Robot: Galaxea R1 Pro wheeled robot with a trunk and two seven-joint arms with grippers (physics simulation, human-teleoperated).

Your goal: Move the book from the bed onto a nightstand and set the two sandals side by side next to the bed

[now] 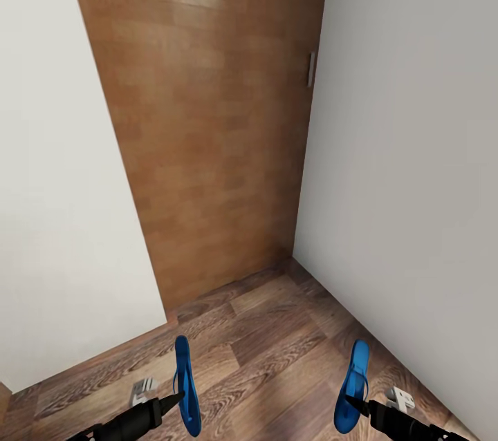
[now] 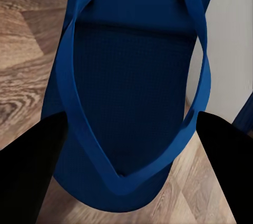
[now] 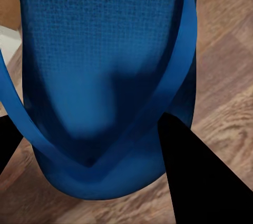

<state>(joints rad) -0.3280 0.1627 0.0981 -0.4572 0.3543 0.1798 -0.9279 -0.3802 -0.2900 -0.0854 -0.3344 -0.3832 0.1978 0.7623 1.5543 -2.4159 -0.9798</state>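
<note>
Head view: left gripper (image 1: 181, 396) and right gripper (image 1: 346, 397) each carry a sandal.
Fingers pinch left sandal (image 1: 185, 386) and right sandal (image 1: 353, 386); neither yet placed.

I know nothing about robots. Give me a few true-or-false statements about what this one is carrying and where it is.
1. Each gripper holds a blue sandal: left gripper the left sandal, right gripper the right sandal. True.
2. The sandals lie flat on the floor. False: both are lifted above the wood floor, held on edge.
3. A wooden door stands ahead between white walls. True.
4. A bed is straight ahead. False: ahead are the door, walls and floor.
5. The sandals are red. False: bright blue.
</note>
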